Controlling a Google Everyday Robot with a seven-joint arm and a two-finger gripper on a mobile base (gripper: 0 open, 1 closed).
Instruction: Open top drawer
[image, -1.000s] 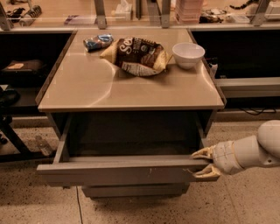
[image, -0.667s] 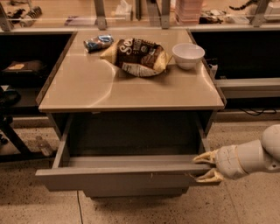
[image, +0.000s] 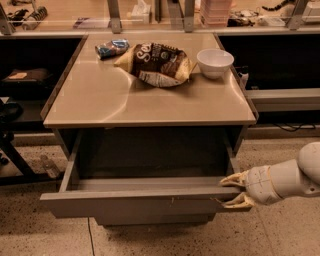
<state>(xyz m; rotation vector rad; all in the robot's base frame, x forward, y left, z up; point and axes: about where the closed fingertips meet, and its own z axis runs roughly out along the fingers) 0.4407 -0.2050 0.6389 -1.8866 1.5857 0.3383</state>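
Note:
The top drawer (image: 140, 202) is pulled well out of the cabinet under the beige tabletop (image: 145, 95). Its plain grey inside shows and holds nothing I can see. My gripper (image: 231, 191) comes in from the right on a white arm (image: 285, 179). Its two pale fingers (image: 232, 180) straddle the right end of the drawer's front panel, one above the top edge and one below on the front face.
On the tabletop lie a brown chip bag (image: 157, 64), a small blue can (image: 111, 48) and a white bowl (image: 215, 62). A lower drawer front (image: 152, 219) shows beneath. Dark shelving stands left and right. The floor is speckled terrazzo.
The drawer has slid further out toward the camera, with my gripper moving back along with its right end.

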